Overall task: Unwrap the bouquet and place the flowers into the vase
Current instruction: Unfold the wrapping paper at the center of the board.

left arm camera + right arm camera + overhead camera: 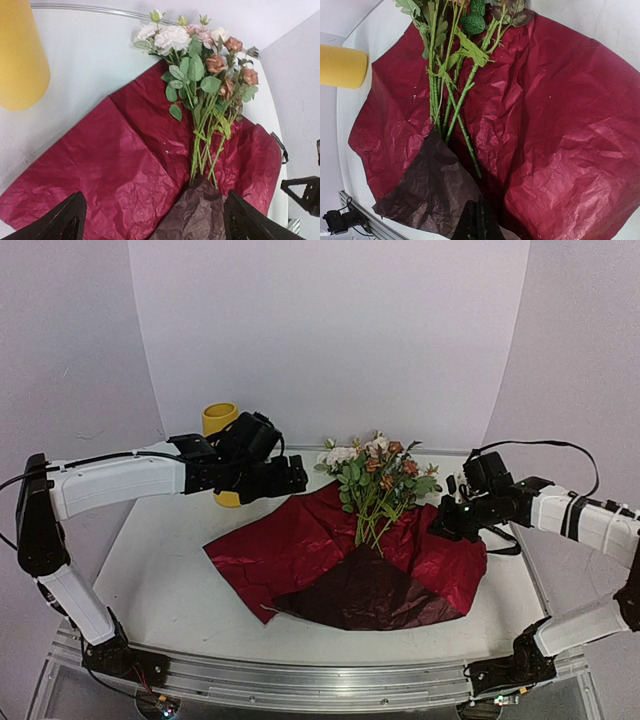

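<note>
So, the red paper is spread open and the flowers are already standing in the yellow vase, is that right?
Not quite: the red paper is spread open, but the flowers lie on it, outside the yellow vase, as the top external view shows.

My fingers (65, 220) are black. The crinkled wrapping paper (125, 165) is deep red, one fold darker maroon; the flowers (200, 75) white, pink, rust on green stems; the vase (20, 55) plain yellow.
</note>
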Available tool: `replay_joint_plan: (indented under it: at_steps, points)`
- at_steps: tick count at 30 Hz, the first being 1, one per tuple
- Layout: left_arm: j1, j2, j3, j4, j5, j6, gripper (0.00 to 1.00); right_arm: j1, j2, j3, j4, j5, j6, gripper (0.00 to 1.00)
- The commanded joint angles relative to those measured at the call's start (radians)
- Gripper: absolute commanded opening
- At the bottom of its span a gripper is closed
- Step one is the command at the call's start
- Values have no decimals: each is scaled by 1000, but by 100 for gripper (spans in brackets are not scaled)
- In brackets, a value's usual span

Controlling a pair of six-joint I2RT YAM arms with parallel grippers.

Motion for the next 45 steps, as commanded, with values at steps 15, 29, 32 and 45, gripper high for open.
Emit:
replay_joint_plan:
  at_steps: [15,29,32,45]
  points:
    - [158,323,224,13,353,302,25,44,412,227,49,32,94,0]
    - [238,618,396,-57,438,351,0,43,498,243,-83,270,172,0]
    - [259,630,386,-79,428,342,0,39,470,209,-96,321,176,0]
    - [273,593,260,-108,356,392,0,-35,386,25,-168,405,159,0]
